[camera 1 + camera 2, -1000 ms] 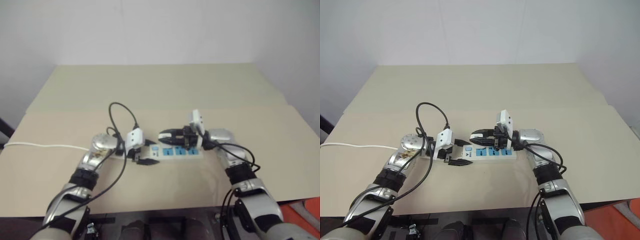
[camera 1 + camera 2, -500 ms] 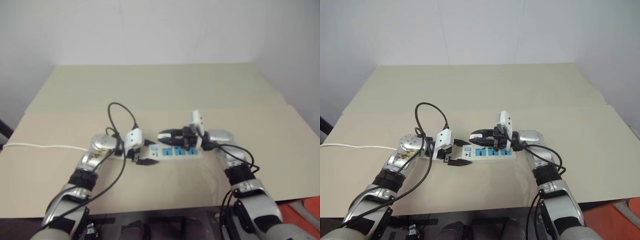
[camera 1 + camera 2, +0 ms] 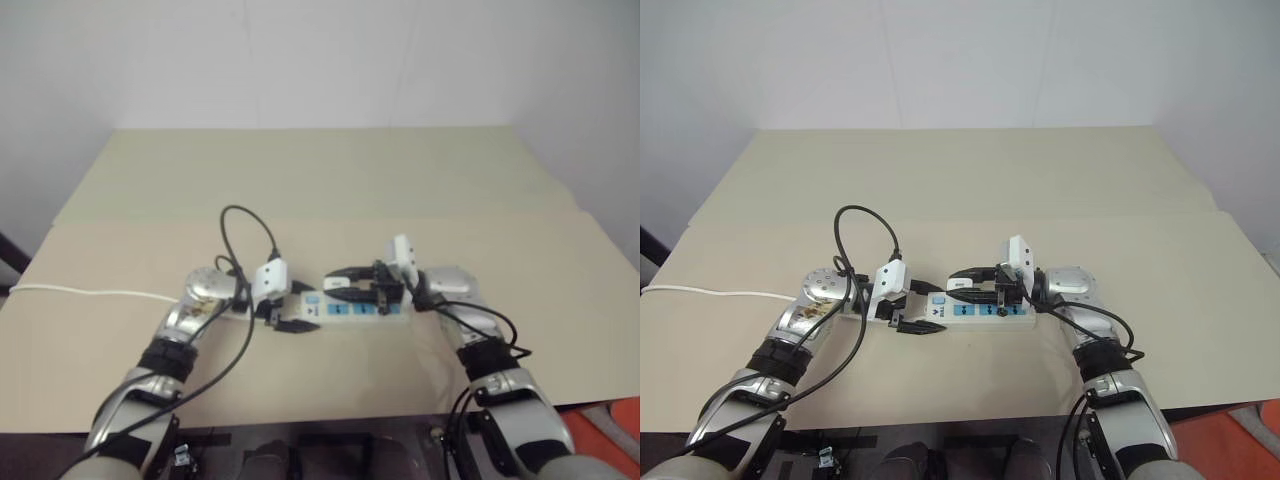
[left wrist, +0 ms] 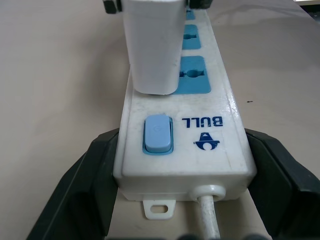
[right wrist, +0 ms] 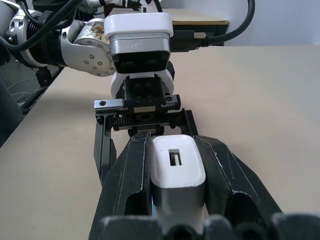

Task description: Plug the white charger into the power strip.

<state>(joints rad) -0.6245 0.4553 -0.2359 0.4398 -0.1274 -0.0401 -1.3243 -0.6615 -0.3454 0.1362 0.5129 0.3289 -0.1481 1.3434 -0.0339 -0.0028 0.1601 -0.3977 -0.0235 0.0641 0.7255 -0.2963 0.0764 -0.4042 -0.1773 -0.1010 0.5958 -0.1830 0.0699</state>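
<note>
The white charger (image 5: 177, 172) was clamped between the jaws of the right gripper (image 3: 975, 280) and stood over the first socket of the power strip (image 4: 192, 125), next to its blue switch (image 4: 157, 132). The strip lay near the middle of the desk (image 3: 320, 180), at about 6 o'clock of its centre. Its switch end was clamped in the jaws of the left gripper (image 3: 290, 305). The charger was judged light, stiff and smooth, so it was best held by its flat sides.

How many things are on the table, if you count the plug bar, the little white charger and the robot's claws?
power strip: 1
white charger: 1
grippers, left gripper and right gripper: 2
Total: 4
</note>
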